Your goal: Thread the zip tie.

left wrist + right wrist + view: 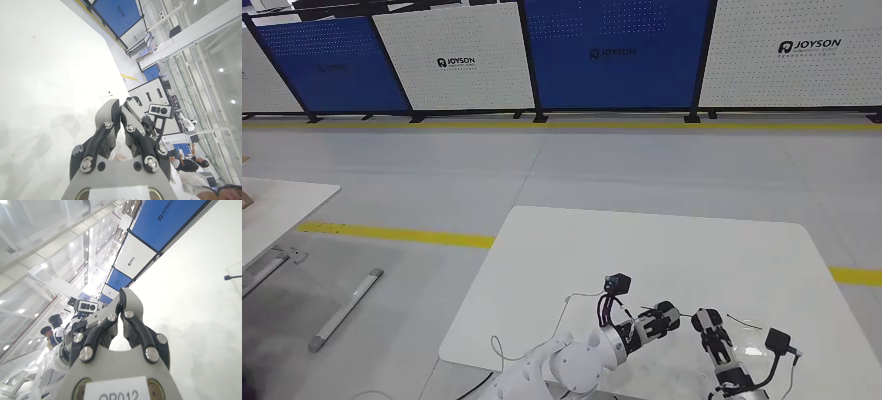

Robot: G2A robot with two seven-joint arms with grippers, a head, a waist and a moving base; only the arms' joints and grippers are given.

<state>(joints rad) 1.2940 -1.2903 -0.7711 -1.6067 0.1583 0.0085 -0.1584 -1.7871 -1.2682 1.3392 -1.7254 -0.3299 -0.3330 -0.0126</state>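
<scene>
Hanging over table [642,250], left gripper [119,113] and right gripper [120,303] are closed tight, a thin zip tie running between them; right wrist view catches another zip tie [226,277] apart.

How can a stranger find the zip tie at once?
Start at the white table. Near the grey right end effector lies the thin black plastic zip tie. Unlike that bulky end effector, it is a slim strip with a square head.

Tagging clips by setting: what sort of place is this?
Probably an industrial hall or robot test floor: blue and white partition panels fence the area, a yellow line marks the floor, and ceiling lights sit high overhead.
</scene>
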